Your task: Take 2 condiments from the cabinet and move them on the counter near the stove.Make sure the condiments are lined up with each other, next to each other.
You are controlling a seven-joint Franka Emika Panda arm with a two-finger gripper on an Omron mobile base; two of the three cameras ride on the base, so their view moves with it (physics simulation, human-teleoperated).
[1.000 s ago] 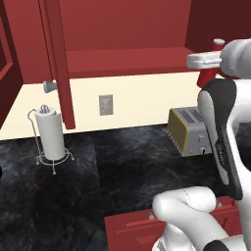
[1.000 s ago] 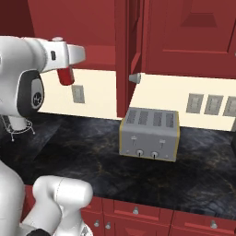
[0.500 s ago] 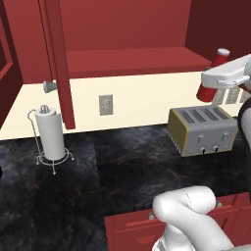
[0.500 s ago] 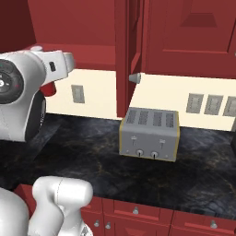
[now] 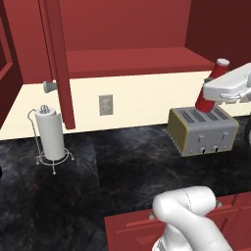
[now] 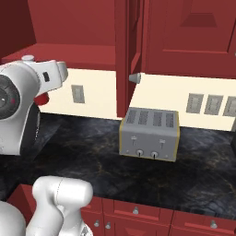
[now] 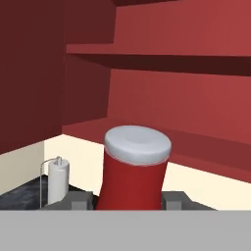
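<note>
The arm is swinging toward six o'clock in the left base view, carrying the red bottle (image 5: 209, 91) out from in front of the cabinet (image 5: 132, 59) shelf and lower, so it is now hanging tilted just above the toaster (image 5: 202, 130). In the right base view the bottle (image 6: 40, 98) is slipping toward nine o'clock, mostly behind the arm. The gripper (image 7: 128, 202) is keeping its clamp on the bottle (image 7: 133, 169).
</note>
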